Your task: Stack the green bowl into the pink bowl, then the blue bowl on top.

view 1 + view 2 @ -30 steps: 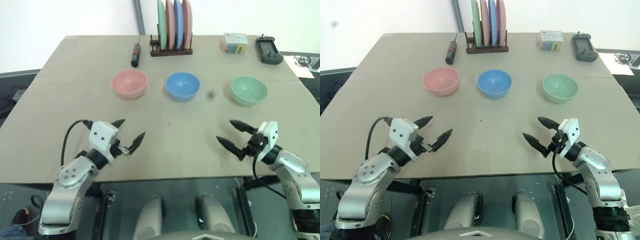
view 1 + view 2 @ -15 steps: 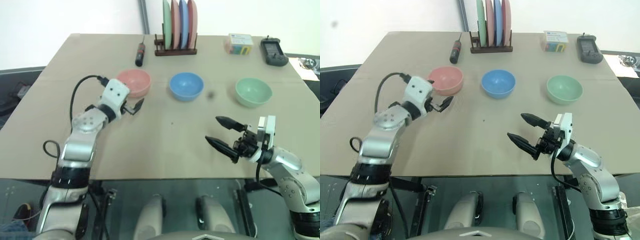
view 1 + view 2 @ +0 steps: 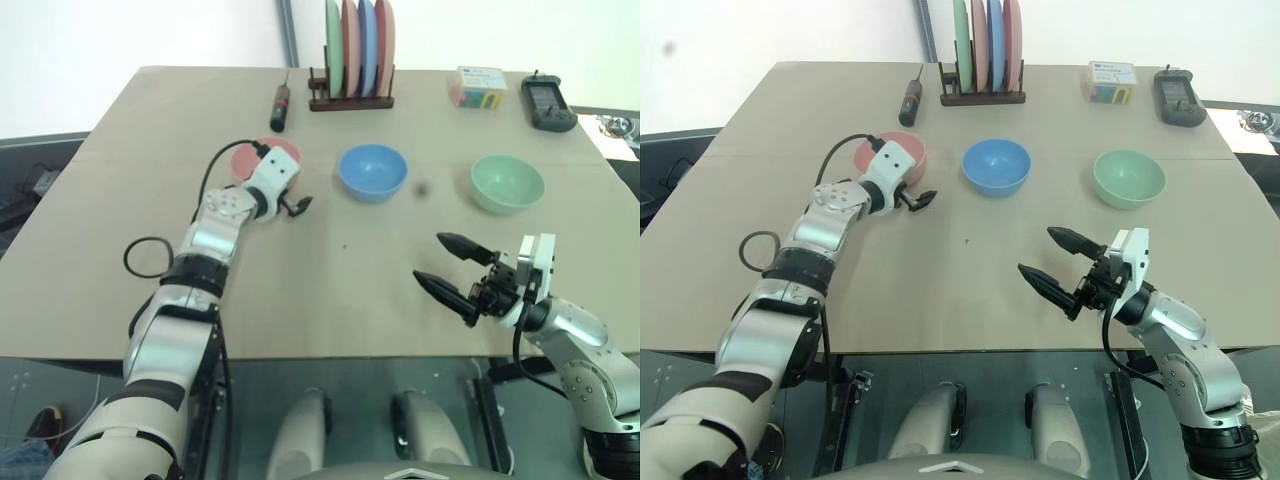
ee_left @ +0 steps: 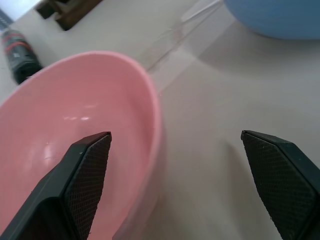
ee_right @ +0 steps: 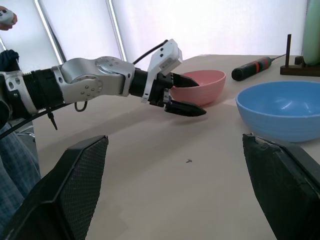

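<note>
The left claw (image 3: pixel 912 197) stood released, straddling the pink bowl's (image 4: pixel 75 135) 3 o'clock rim. The right claw (image 3: pixel 1058 270) hung released at 5 o'clock, over the surface (image 3: pixel 970 290).

The tan table (image 3: pixel 150 260) carries three bowls in a row — pink bowl (image 3: pixel 908 152), blue bowl (image 3: pixel 996 166), green bowl (image 3: pixel 1128 179) — plus a screwdriver (image 3: pixel 910 99) and plate rack (image 3: pixel 982 97).

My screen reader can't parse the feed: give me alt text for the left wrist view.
The left tool is open, straddling the rim of the pink bowl: one finger over the bowl's inside, the other over the tan table outside. The blue bowl and a black-and-red screwdriver sit beyond.
</note>
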`<state>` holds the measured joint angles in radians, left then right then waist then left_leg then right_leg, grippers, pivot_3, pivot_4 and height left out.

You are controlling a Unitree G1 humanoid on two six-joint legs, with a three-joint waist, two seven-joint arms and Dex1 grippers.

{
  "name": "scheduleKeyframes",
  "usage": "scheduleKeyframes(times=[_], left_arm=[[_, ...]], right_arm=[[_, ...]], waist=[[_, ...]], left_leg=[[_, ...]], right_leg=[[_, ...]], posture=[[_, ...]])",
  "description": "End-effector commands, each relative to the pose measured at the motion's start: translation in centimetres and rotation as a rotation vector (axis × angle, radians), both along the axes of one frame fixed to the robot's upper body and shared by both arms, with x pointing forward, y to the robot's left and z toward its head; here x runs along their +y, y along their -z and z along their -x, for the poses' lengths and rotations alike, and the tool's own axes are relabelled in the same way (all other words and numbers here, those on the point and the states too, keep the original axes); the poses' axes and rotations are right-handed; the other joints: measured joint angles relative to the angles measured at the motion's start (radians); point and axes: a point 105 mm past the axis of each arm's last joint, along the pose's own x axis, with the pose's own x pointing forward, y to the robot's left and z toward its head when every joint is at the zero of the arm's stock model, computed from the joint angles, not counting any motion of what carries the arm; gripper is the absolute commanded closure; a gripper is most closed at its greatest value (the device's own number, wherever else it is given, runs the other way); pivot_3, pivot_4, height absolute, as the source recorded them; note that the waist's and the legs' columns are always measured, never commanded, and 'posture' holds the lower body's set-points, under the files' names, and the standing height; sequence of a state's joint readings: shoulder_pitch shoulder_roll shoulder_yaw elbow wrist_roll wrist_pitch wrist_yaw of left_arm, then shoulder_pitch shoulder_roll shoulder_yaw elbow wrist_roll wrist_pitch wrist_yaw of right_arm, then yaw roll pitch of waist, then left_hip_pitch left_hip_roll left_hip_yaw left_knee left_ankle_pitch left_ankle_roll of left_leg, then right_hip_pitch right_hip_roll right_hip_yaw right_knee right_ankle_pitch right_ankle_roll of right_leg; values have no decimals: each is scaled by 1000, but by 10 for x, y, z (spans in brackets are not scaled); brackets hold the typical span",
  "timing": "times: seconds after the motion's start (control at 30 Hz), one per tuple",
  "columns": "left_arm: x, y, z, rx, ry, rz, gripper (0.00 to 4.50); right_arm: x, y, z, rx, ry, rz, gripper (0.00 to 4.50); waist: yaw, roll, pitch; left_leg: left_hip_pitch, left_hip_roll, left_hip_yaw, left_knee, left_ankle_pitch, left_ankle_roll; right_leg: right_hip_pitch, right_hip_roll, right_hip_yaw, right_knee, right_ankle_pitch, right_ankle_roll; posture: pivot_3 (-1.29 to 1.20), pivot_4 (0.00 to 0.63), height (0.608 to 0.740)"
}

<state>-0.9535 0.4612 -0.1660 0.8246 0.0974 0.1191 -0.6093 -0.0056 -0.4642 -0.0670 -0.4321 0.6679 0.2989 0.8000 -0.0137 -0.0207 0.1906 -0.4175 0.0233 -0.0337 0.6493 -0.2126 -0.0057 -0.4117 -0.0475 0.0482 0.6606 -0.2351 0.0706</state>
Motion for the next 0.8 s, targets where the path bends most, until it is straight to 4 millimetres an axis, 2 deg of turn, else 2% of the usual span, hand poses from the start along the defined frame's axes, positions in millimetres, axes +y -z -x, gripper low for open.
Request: scheduleKeyframes(times=[0.03,0.27,0.3,0.37,0.47,0.7,0.8], left_arm=[[-8,-7,-4,17,47,-7,1342],[-14,-7,-1,9,113,-75,4196],[-14,-9,0,1,124,-78,4468],[-16,-14,4,-8,151,-80,4468],[-25,-20,19,-9,253,-97,4468],[-55,-28,79,4,506,-154,4468],[-86,-34,132,26,764,-172,4468]], right_arm=[[-3,-12,5,-71,22,7,0],[-6,-10,3,-78,38,14,0],[-4,-9,2,-80,34,15,0],[-3,-10,0,-86,30,16,0],[-3,-10,-1,-88,26,17,0],[-5,-8,-3,-81,14,29,0],[-3,-7,-3,-77,5,30,0]], waist=[[-1,0,0],[0,0,0],[1,1,-1],[1,1,-1],[-1,1,-1],[-2,1,-1],[-3,1,-1]], left_leg=[[0,0,0,0,0,0],[0,0,0,0,0,0],[0,0,0,0,0,0],[2,0,0,0,0,0],[1,0,0,0,0,0],[0,0,0,0,0,0],[1,1,0,1,0,0]], right_leg=[[0,0,0,0,0,0],[0,0,0,0,0,0],[0,0,0,0,0,0],[1,0,0,0,0,0],[1,0,0,0,0,0],[0,0,1,1,2,-3],[0,0,0,1,1,-2]], posture=[[0,150,740],[0,150,740],[0,150,740],[0,150,740],[0,150,740],[0,150,740],[0,150,740]])
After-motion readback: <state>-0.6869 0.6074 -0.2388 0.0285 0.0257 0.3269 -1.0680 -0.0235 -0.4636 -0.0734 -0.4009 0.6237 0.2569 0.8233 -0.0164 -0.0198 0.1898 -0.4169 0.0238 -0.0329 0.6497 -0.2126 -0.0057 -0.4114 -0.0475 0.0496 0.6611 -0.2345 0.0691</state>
